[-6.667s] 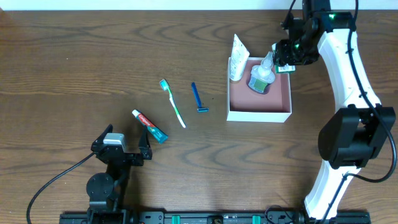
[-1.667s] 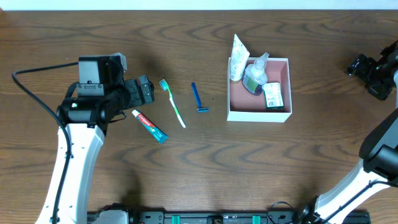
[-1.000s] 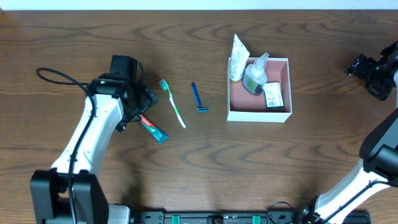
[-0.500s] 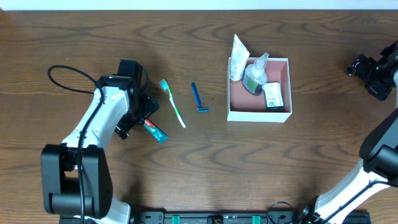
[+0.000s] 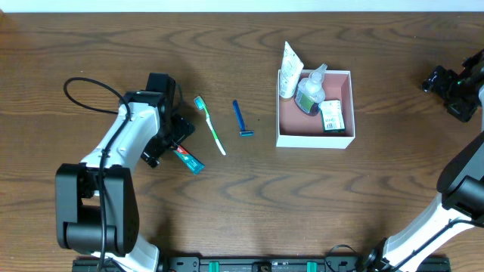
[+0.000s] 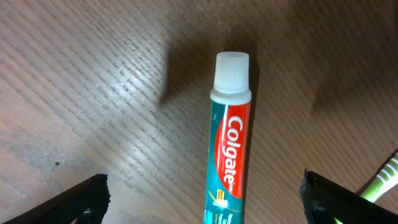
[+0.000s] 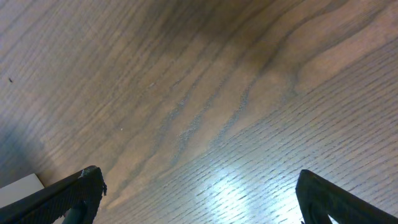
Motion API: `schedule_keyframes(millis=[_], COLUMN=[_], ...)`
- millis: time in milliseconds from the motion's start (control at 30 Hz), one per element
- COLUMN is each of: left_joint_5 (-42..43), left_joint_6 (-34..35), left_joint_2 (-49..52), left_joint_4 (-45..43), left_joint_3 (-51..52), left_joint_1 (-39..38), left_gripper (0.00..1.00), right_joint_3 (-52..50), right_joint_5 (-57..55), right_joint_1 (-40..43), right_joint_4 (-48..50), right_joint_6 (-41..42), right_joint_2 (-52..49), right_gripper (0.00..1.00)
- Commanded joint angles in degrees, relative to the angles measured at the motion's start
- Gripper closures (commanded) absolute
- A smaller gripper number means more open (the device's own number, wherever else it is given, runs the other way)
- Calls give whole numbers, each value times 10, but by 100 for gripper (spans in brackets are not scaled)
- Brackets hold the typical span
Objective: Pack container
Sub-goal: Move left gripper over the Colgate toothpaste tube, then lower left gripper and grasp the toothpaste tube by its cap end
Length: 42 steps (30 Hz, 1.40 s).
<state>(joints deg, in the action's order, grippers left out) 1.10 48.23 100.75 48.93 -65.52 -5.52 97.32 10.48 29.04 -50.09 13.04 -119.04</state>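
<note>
The container (image 5: 348,136), a white square box with a pink inside, stands right of centre. It holds a green bottle (image 5: 308,94), a green-and-white soap packet (image 5: 331,115) and a white tube (image 5: 290,62) leaning at its left wall. A Colgate toothpaste tube (image 5: 186,155) lies on the table; my left gripper (image 5: 168,141) is open over its cap end, and the left wrist view shows the tube (image 6: 230,143) between the spread fingers. My right gripper (image 5: 448,85) is open and empty at the far right, over bare wood.
A green-and-white toothbrush (image 5: 209,125) lies just right of the left gripper; part of its handle shows in the left wrist view (image 6: 380,185). A blue razor (image 5: 241,119) lies between it and the container. A corner of the container shows in the right wrist view (image 7: 22,185).
My left arm has swung in from the left and come down over the toothpaste tube, edging slightly right in the last half second. The right arm has moved from the container to the far right.
</note>
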Motion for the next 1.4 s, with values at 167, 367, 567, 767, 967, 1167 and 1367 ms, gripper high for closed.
schedule_keyframes(millis=[167, 367, 567, 767, 967, 1167, 1367], left_joint_5=[-3, -3, -6, -5, -5, -5, -3], left_joint_6=[7, 7, -10, -3, -3, -3, -3], left_joint_2=[19, 20, 20, 20, 20, 20, 20], left_joint_4=[-4, -4, -29, -49, -57, -75, -77], left_joint_3=[15, 16, 24, 49, 53, 61, 64], left_joint_1=[0, 0, 0, 0, 0, 0, 0], left_gripper=[2, 2, 2, 2, 2, 2, 0], right_joint_3=[-3, -3, -3, -3, -3, -3, -3], right_joint_5=[-1, -1, -1, -1, -1, -1, -1], right_joint_1=[2, 2, 2, 2, 2, 2, 2], right_joint_4=[0, 0, 0, 0, 0, 0, 0], right_joint_6=[7, 7, 7, 7, 7, 7, 7], right_joint_2=[14, 14, 14, 14, 14, 14, 14], right_gripper=[1, 1, 1, 1, 1, 1, 1])
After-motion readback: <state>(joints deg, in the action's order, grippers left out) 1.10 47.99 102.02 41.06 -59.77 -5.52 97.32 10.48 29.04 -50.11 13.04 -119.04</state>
